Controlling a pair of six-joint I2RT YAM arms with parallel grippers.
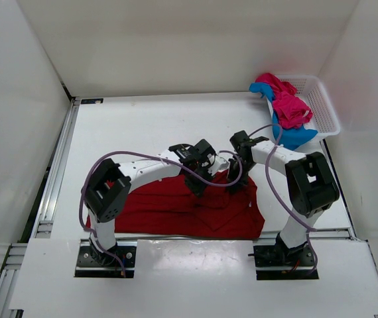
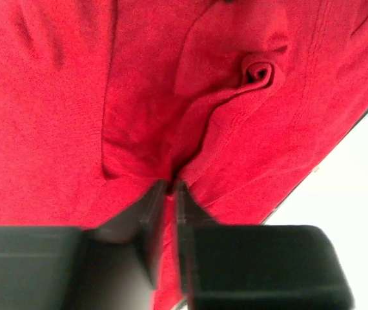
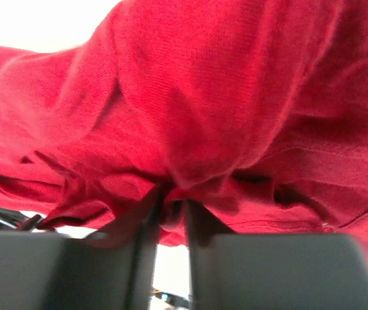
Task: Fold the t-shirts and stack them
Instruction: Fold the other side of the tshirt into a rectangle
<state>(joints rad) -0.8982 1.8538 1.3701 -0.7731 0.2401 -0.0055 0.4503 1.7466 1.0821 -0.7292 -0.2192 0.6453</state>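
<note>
Left gripper (image 2: 170, 187): it is pinching a thin ridge of the dark red shirt (image 2: 55, 129), with its jaws drawn almost together on the cloth.
Right gripper (image 3: 171, 197): it is clamping a thicker, bunched fold of the same shirt, and it is working just beside the left gripper, on that one's right.
Dark red shirt, place: it is lying on the table (image 1: 142, 126) under and around both grippers. Most of it is stretching away to the left of the left gripper, along the near edge.
Dark red shirt, look: the soft knit is rucking into creases that are running toward each pinch. A small curl of cloth and a stitched seam are showing just ahead of the left fingers, and the outline is looking uneven rather than squared.
Pink shirt (image 1: 288, 106): it is sitting crumpled well beyond the right gripper, spilling over the rim of the white basket (image 1: 325, 106).
Blue shirt (image 1: 295, 137): it is hanging half out of that basket, tangled under the pink one.
Progress: I am judging this as early. The first shirt is only being gathered for a fold, no neat fold is showing, nothing is stacked, and two shirts are waiting untouched.
</note>
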